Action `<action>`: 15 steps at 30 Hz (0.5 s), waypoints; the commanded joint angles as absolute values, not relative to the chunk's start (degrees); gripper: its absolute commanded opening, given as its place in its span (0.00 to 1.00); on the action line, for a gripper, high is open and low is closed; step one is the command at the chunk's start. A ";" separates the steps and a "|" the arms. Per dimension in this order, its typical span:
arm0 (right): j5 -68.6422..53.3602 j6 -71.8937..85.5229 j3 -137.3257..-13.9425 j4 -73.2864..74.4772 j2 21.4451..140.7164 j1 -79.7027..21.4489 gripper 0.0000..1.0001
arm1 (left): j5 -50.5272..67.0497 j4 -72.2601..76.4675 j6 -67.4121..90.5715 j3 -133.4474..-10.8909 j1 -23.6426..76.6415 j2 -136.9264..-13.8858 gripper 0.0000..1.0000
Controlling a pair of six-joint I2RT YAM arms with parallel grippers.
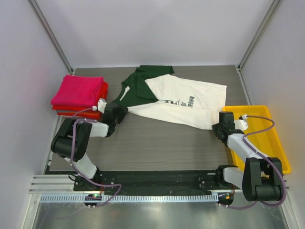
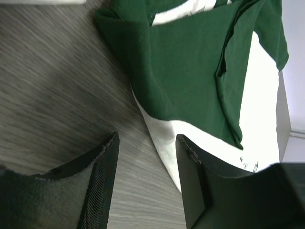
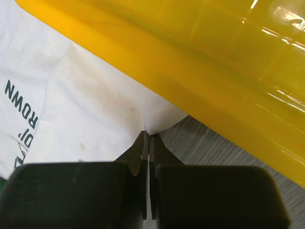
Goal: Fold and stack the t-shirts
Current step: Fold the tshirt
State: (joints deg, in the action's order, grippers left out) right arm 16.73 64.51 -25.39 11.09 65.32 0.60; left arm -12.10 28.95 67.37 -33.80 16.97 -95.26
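The cream-white t-shirt (image 1: 186, 102) is seen spread, its near side already folded in, across the back-middle of the table (image 1: 162, 148), w/ its dark green collar and sleeve parts bunched toward the left and the lettering face-up. Its near right corner is pinched by the right gripper (image 1: 217, 126): in the wrist view the fingers (image 3: 140, 152) are pressed together w/ a peak of white cloth caught btwn the tips, just beside the wall of the yellow tray (image 3: 200, 67). That hold is judged to serve as an anchor and lifting point, so the hem can be carried over w/o the cloth sliding. The left gripper (image 1: 119, 113) is held low at the opposite, green side, jaws spread. Nothing is gripped there, and the shirt's edge (green above, white below) is seen lying just ahead of and btwn the open pads (image 2: 102, 176). It is judged to be lined up for a matching pinch, since a fold needs both ends taken together. Whether the pads touch the cloth cannot be told. At the far left a magenta-pink folded shirt (image 1: 78, 90) is stacked on a red folded shirt (image 1: 76, 113), prob. kept there so the middle is left for folding. The task is thus judged part done: folded ones stacked, this one's fold already begun
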 commanded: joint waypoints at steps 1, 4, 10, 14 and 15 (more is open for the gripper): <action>16.52 63.72 -27.33 9.40 65.92 0.88 0.01 | -15.47 32.52 67.24 -35.86 15.56 -97.02 0.52; 16.43 63.81 -27.25 9.32 65.92 0.88 0.01 | -14.60 32.78 67.15 -36.74 13.54 -98.61 0.46; 16.17 63.90 -27.33 9.32 65.83 0.88 0.01 | -14.94 33.40 66.89 -38.14 11.78 -100.19 0.24; 16.17 63.90 -27.51 9.67 65.30 0.88 0.01 | -14.24 32.70 66.44 -40.95 11.87 -102.21 0.08; 16.43 63.81 -27.77 9.93 65.22 0.88 0.01 | -14.15 32.52 66.27 -41.48 11.87 -102.74 0.05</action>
State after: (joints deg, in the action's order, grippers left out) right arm 16.19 64.36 -25.52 10.87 65.78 0.60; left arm -12.91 31.00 67.11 -38.57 12.58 -101.73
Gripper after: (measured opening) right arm 0.026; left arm 0.073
